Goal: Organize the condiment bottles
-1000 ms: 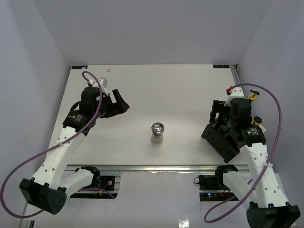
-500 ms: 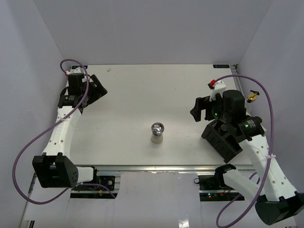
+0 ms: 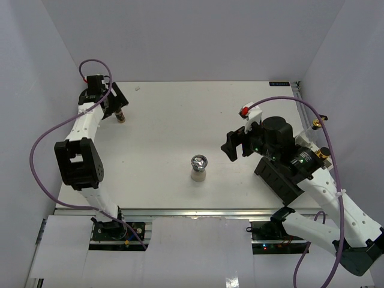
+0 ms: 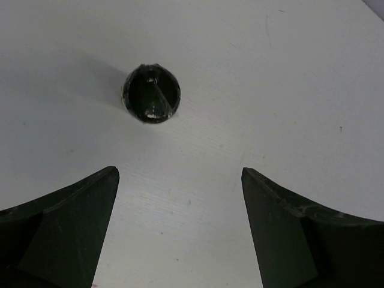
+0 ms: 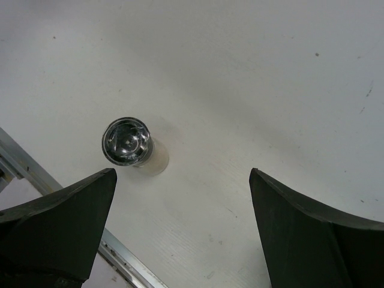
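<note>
A chrome-topped shaker stands at the table's middle; the right wrist view shows this shaker ahead of my left fingertip, outside the jaws. My right gripper hangs open and empty to the shaker's right. A small dark black-capped jar stands near the far left corner. My left gripper is open just behind it, with the jar ahead of the fingertips and not between them. By the right edge stand a gold-spouted glass bottle and a black-capped bottle.
A black compartmented rack sits at the right, partly under my right arm. The metal rail of the table's front edge lies close below the shaker. Purple cables loop over both arms.
My left arm has swung to the far left corner, over the dark jar. My right arm has left the rack and moved left toward the shaker, its jaws opening wider.
</note>
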Robot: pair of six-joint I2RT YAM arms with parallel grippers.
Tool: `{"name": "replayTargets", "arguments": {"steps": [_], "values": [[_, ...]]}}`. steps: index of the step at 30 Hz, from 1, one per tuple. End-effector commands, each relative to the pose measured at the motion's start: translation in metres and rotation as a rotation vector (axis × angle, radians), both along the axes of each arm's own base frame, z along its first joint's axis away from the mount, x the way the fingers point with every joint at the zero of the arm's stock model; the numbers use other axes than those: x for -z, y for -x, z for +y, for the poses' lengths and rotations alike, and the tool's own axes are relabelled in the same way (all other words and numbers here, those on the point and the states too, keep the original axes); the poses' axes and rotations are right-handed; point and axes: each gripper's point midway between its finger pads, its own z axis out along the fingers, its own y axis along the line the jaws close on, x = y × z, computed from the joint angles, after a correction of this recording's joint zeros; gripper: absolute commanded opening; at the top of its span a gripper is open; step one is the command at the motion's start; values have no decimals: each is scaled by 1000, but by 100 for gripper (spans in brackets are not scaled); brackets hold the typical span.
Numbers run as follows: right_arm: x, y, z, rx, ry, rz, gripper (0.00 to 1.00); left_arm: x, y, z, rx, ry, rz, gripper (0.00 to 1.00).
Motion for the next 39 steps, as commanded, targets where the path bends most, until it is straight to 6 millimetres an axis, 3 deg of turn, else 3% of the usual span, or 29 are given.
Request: {"name": "replayTargets", "arguments": {"steps": [1, 12, 17, 29, 32, 36, 39], "values": [[-26, -5, 1, -9, -38, -116, 98, 0, -21, 17, -8, -67, -4, 92], [-32, 0, -4, -22, -52, -185, 98, 24, -45, 30, -27, -107, 40, 87], [-26, -4, -14, 19, -10, -200, 98, 27, -48, 34, -30, -127, 54, 83], [-33, 0, -22, 36, -19, -241, 98, 47, -50, 31, -10, -117, 93, 79], [-27, 2, -22, 27, -13, -237, 98, 47, -51, 30, -1, -115, 89, 69], [-24, 2, -24, 36, -7, -235, 98, 47, -50, 26, 21, -111, 85, 41], [-27, 4, -25, 34, -13, -236, 98, 48, -45, 19, 42, -107, 99, 27]]}}
